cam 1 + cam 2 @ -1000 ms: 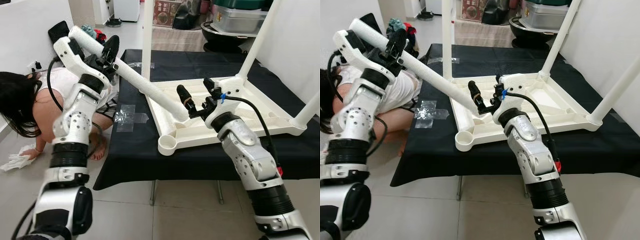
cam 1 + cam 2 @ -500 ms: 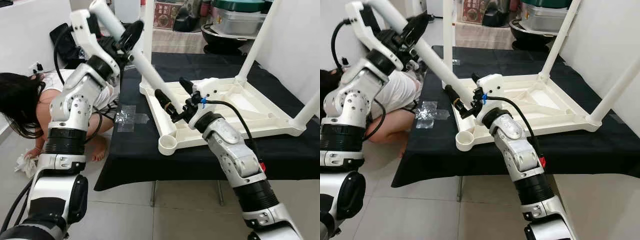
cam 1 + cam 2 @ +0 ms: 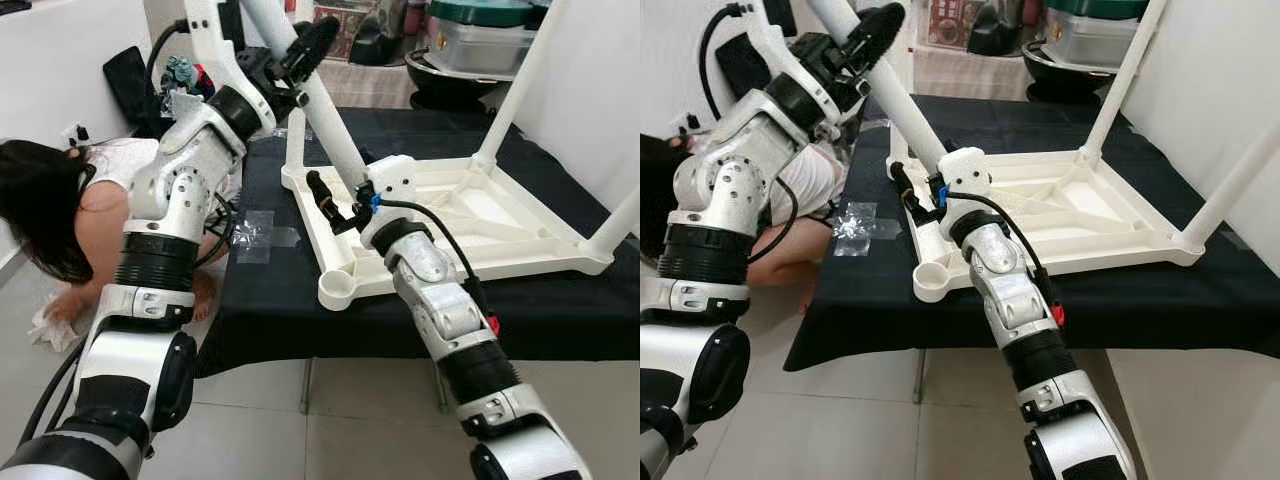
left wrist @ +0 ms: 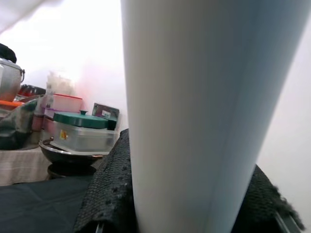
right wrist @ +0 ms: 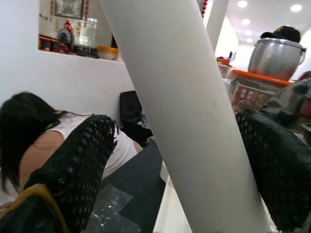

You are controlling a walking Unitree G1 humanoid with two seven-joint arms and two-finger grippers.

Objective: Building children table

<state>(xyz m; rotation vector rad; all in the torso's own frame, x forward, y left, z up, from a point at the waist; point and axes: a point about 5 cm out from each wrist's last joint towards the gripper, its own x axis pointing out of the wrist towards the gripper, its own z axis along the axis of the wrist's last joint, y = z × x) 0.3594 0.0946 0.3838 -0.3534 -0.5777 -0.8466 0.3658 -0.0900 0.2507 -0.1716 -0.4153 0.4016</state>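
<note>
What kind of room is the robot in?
Probably a home, perhaps near a kitchen: a big metal cooking pot and a green-lidded plastic food box sit behind, and the upturned white plastic children's table lies on a black-clothed table.

A: Lighting in the head views?
B: Bright, even indoor light; soft shadow on the floor point(image 3: 330, 420) under the black-draped surface point(image 3: 560, 320).
A: Wrist views?
B: Ceiling spots point(image 5: 296, 8) glare. The white leg point(image 4: 194, 111) is very close and soft; the wall behind is washed out
</note>
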